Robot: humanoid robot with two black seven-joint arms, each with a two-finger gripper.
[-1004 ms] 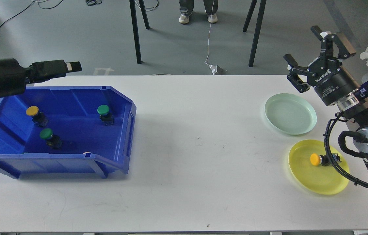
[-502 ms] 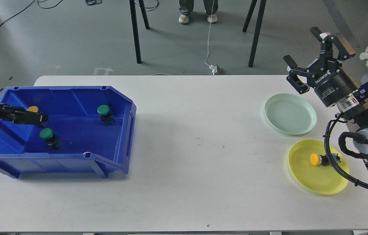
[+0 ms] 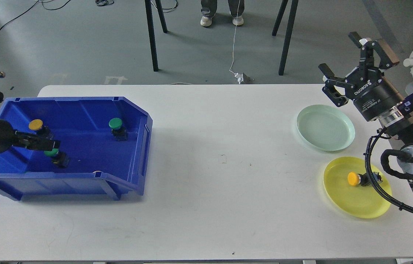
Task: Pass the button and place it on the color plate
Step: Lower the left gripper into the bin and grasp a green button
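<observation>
The left end effector (image 3: 45, 143) reaches into the blue bin (image 3: 81, 172), its tip over a green button (image 3: 53, 154); whether it is clenched I cannot tell. A yellow button (image 3: 36, 125) and another green button (image 3: 115, 124) lie nearby in the bin. The right end effector (image 3: 351, 66) hangs released above the worktop (image 3: 210, 165), near the green plate (image 3: 325, 127). The yellow plate (image 3: 356, 205) holds a second yellow button (image 3: 354, 178).

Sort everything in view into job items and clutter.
Job:
blue bin
yellow button in bin
two green buttons
green plate
yellow plate holding a yellow button
left claw
right claw

Clutter:
floor plug
stand legs
</observation>
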